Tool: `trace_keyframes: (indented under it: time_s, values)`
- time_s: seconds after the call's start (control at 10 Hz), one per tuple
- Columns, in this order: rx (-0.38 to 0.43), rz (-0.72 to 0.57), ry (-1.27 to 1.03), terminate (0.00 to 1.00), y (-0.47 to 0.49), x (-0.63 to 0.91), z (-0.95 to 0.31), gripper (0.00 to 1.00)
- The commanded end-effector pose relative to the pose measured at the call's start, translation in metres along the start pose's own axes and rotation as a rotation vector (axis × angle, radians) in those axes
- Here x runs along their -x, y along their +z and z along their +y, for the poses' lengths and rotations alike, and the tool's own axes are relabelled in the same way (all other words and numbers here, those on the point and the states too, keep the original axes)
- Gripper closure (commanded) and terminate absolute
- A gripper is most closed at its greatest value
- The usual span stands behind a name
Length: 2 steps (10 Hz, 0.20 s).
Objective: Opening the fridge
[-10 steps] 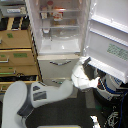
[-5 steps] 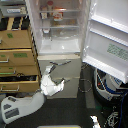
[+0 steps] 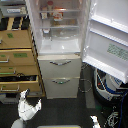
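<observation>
The tall white fridge (image 3: 60, 55) stands in the middle of the exterior view. Its upper door (image 3: 107, 37) is swung wide open to the exterior view's right, with a green-marked patch (image 3: 118, 51) on it. Lit shelves with food (image 3: 59, 17) show inside. The two lower drawers with silver handles (image 3: 60, 63) are shut. My gripper (image 3: 30, 100) is low at the exterior view's left, in front of the wooden cabinet, well away from the fridge and the door. Its white fingers look spread and hold nothing.
A tan wooden drawer cabinet (image 3: 17, 55) stands to the left of the fridge, with lower drawers pulled out a little. A blue and white object with cables (image 3: 107, 82) lies under the open door. A small white part (image 3: 94, 121) shows at the bottom edge.
My arm has drawn back from the open door, moving down and to the exterior view's left. The fridge door stays open.
</observation>
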Motion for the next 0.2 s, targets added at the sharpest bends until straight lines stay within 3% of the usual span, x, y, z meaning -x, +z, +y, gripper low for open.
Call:
trace_keyframes:
  time_s: [0.1, 0.2]
  values:
    - [-0.096, 0.061, 0.287, 0.00, -0.056, 0.191, 0.010, 0.00]
    - [-0.117, 0.083, 0.273, 1.00, -0.078, 0.204, -0.004, 0.00]
